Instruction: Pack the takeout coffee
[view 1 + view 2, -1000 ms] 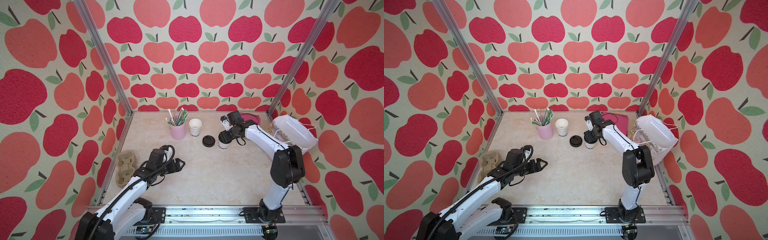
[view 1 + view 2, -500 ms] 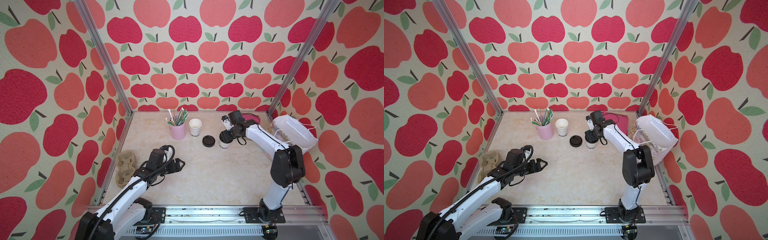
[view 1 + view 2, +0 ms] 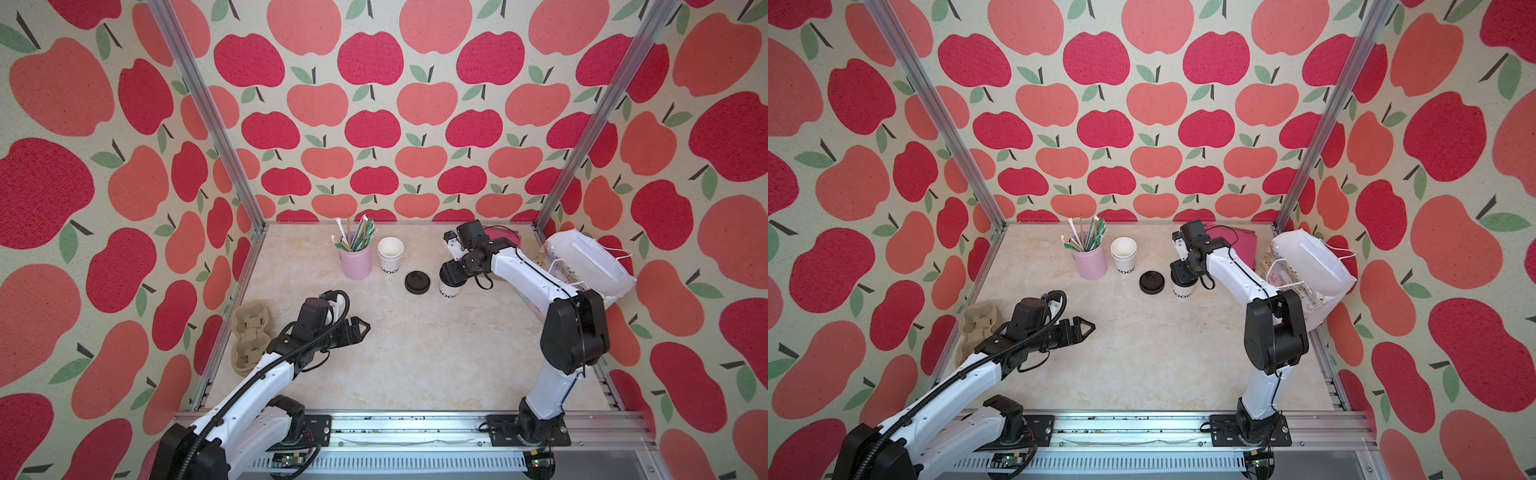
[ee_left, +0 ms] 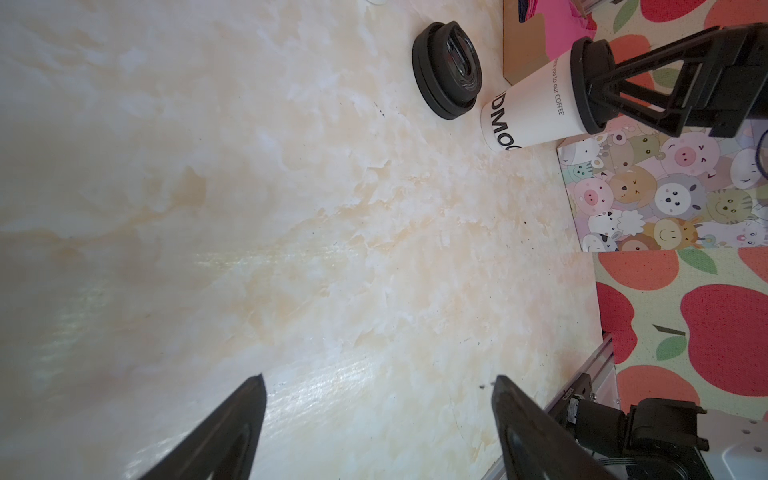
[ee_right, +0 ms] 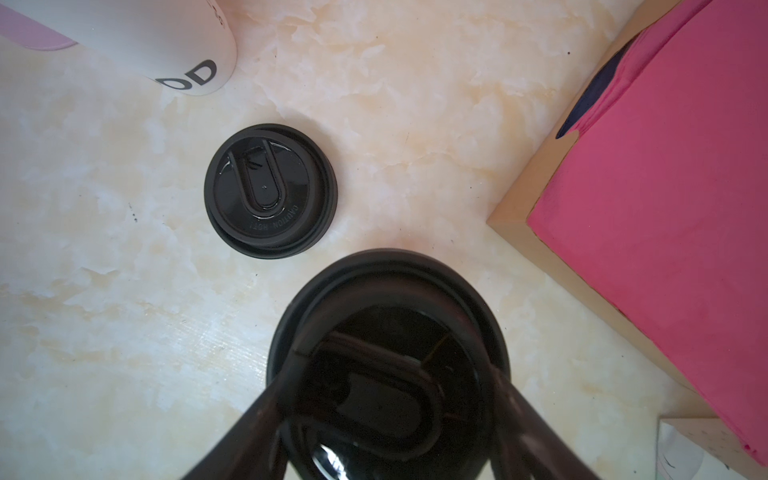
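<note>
While my right pincer [image 3: 454, 275] sits on top of the takeout coffee cup [image 3: 449, 291], its fingers pinch the rim of the black lid [image 4: 582, 66], which already covers the cup's mouth. The cup stands upright toward the far right of the worktop [image 3: 415, 365], lettering near its base. I cannot tell whether the lid is snapped down all the way round. A loose lid [image 3: 417, 282] lies flat just left of the cup, close to it but apart.

My left pincer [image 3: 362, 327] hovers spread and empty over the near left of the worktop, well apart from the cup.

I judge the capping step done or nearly done, and the packing itself not yet begun. The pulp cup carrier [image 3: 249, 340] at the left edge holds nothing, and the white paper bag [image 3: 590, 266] at the right edge shows nothing going into it. What is left, as I read it, is to let go of the lid, take the cup by its wall and set it into the carrier or the bag. The stack of white cups [image 3: 390, 257] and the pink cup of straws [image 3: 356, 264] stand at the far side, out of the way.
</note>
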Controlling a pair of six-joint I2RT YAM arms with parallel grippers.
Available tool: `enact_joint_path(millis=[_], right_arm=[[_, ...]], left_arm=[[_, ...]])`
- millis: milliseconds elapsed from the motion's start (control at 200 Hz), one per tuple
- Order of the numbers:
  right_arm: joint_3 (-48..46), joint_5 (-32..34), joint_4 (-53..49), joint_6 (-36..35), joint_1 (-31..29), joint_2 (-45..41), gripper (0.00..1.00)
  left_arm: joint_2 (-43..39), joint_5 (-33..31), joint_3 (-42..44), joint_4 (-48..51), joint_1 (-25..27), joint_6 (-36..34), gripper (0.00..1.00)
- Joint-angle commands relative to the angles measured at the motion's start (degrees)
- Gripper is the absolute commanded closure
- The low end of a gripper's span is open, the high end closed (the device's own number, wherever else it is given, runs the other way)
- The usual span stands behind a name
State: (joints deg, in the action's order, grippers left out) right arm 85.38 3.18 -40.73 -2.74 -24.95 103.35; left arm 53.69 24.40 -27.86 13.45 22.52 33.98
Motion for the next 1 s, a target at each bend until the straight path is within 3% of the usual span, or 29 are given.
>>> enact_joint_path(millis=[0,995], right_arm=[[0.00,3.59,-6.55,-0.07,0.78,2.15,0.31],[2.12,1.30,-6.30,1.51,1.01,-0.69,0.25]], left_arm=[[0.32,0.04,0.35,-0.18,-0.29,0.31,0.12],[1.40,0.21,0.95,-1.21,-0.38,0.44,0.11]])
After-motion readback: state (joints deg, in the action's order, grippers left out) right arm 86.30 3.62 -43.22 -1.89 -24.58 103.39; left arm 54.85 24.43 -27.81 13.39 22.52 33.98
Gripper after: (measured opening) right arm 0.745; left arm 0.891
